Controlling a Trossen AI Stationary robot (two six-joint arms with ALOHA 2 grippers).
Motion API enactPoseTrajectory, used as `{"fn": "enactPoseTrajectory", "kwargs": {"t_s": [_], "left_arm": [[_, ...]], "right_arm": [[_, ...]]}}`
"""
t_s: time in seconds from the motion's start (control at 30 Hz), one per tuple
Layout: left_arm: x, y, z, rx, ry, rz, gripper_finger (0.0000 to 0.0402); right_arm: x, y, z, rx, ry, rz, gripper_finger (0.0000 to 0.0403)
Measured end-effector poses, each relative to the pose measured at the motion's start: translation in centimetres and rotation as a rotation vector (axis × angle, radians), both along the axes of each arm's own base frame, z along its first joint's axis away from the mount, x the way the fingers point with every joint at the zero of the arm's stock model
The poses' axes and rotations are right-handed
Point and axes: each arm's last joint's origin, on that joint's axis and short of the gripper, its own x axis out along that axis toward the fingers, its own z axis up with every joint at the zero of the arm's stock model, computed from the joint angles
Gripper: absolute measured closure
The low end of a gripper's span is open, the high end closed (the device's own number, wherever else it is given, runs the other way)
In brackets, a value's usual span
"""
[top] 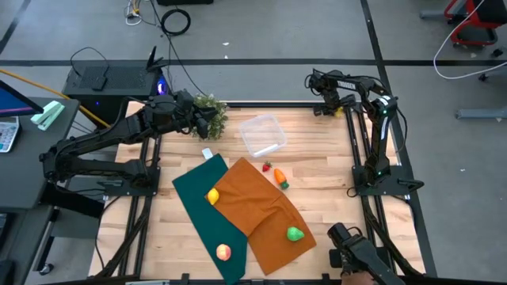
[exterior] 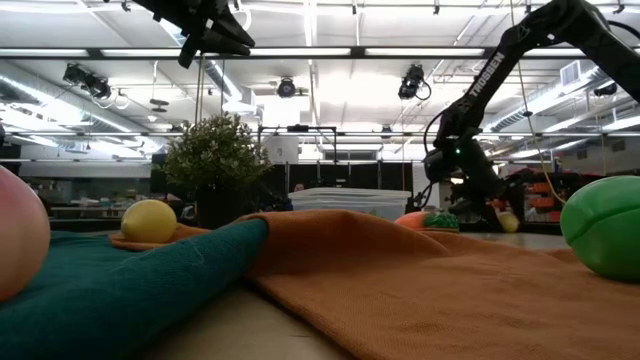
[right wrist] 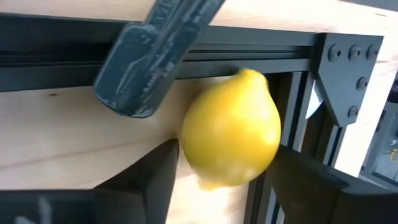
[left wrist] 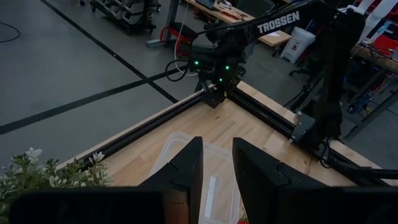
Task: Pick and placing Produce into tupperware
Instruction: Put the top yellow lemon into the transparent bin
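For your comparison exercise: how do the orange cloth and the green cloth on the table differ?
The orange cloth lies on top, overlapping the green cloth. Orange is rumpled; green lies flatter. Orange carries a green fruit; green carries a peach-coloured one. Both lie spread on the table.

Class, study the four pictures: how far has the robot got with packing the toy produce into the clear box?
Done: nothing visible; the clear box looks empty. In hand: a lemon sits between the right claw's fingers at the table's far corner, grip unclear. The left claw hovers empty by the plant. Left: the yellow fruit, peach, green fruit, carrot and strawberry lie outside it.
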Motion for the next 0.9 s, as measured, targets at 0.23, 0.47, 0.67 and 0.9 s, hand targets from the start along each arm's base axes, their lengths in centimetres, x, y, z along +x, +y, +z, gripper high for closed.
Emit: {"fn": "enactPoseTrajectory", "kwargs": {"t_s": [0.23, 0.47, 0.67, 0.9], "left_arm": [[0.0, 0.0, 0.0, 0.001, 0.001, -0.001, 0.0306], [0.0, 0.0, 0.0, 0.002, 0.001, 0.000, 0.0306], [0.0, 0.0, 0.0, 0.002, 0.001, 0.000, 0.0308], [0.0, 0.0, 0.0, 0.002, 0.001, 0.000, 0.0307]], "right_arm": [[-0.7, -0.4, 0.1, -0.001, -0.019, -0.026, 0.0150], [-1.5, -0.9, 0.1, -0.003, -0.058, -0.065, 0.0158], [-1.7, -1.2, 0.1, -0.021, -0.076, -0.073, 0.0161], [-1.6, -1.4, 0.0, -0.053, -0.083, -0.095, 0.0163]]}}
